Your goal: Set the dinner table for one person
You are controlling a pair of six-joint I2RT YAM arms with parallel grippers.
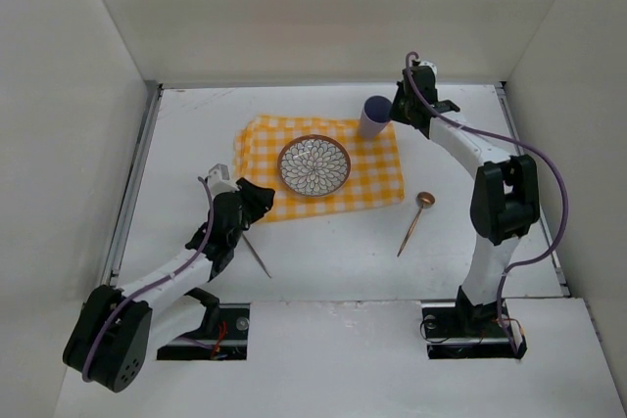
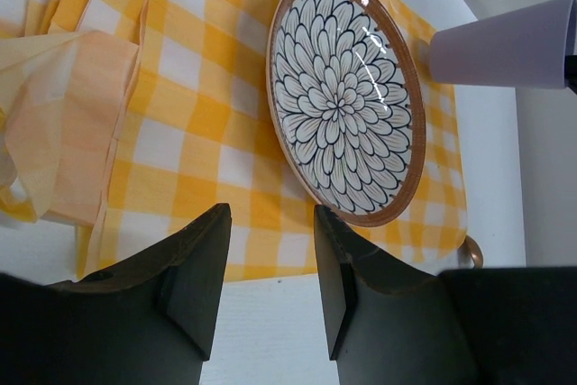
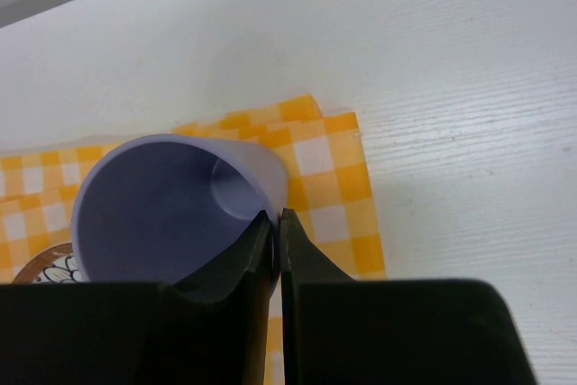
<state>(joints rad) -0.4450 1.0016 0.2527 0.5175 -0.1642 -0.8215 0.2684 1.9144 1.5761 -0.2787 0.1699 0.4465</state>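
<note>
The dinner table is a white tabletop with an orange-yellow checked place mat on it. A flower-patterned plate with a brown rim sits at the mat's middle and also shows in the left wrist view. My right gripper is shut on the rim of a lilac cup at the mat's far right corner, one finger inside the cup. I cannot tell whether the cup rests on the mat. My left gripper is open and empty over the mat's near left edge.
A copper spoon lies right of the mat. A thin metal utensil lies on the table just near my left gripper. A pale orange napkin lies crumpled at the mat's left end. White walls stand on three sides.
</note>
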